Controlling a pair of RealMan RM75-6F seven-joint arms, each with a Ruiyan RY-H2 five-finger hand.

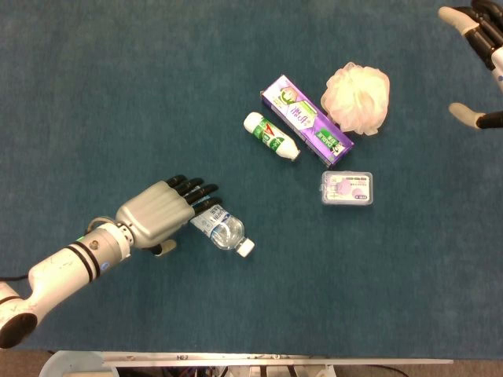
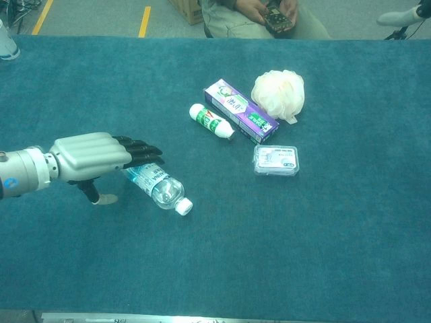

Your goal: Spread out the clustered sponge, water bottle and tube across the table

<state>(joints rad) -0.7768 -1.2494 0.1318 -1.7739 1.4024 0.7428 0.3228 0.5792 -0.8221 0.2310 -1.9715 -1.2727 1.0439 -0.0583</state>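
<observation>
- Fingers [image 1: 192,188] of your left hand [image 1: 157,216] are stretched out almost straight over the base end of the water bottle [image 1: 222,228]; the thumb points down beside it; nothing is closed around the bottle, so the hand holds nothing; if the fingertips touch the bottle, I cannot tell.
- Your water bottle lies on its side on the blue table [image 1: 118,86], white cap toward the near edge and to the right; in the chest view it [image 2: 161,189] sits under and just beside the dark fingertips of the left hand [image 2: 91,156].
- Your tube [image 1: 271,136], white with a green and red label, lies on its side further back, well apart from the bottle; it is just beside the long side of a purple box [image 1: 306,119].
- Your sponge [image 1: 358,98], a pale mesh puff, rests close against the far right end of the purple box; whether they touch I cannot say.
- A small clear case [image 1: 346,188] with purple inside lies near the lower end of the box, apart from it.
- Your right hand [image 1: 479,47] is at the far right corner, only partly in view; its fingers look spread with nothing between them, away from all the things.
- A seated person [image 2: 266,17] holding a dark device shows behind the far table edge in the chest view.
</observation>
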